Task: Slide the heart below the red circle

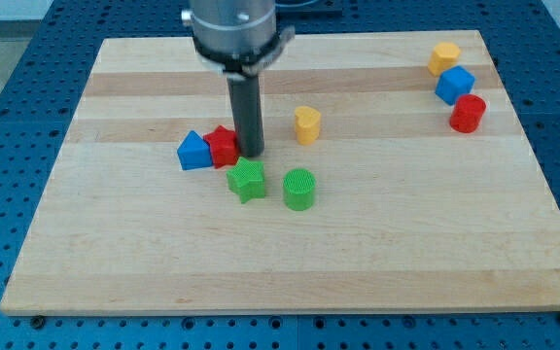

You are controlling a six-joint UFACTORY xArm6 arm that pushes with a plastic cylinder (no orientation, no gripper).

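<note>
Standing nearest the view's bottom on the wooden counter (115,272), a green star (247,180) and a green cylinder (299,190) sit side by side, just apart. Behind them a blue block (193,152) — roughly triangular — touches a red star-like block (224,145), and my tip (250,154) rests right at that red block's right edge, above the green star. This tool is a bare rod with nothing to open or close, so it clamps on nothing. To the view's right of the rod, near but clear of it, stands the yellow heart (306,124), upright and alone on bare wood. Farthest off, by the view's top-right corner, a yellow block (444,56), a blue block (455,85) and the red circle (468,113) form a tight cluster, well apart from the heart. That heart looks like light, rigid plastic — likely to slide easily and to swivel if struck off-centre, so the push probably belongs on its left flank, square through its middle, steering it rightward to the bare wood beneath the red circle.
</note>
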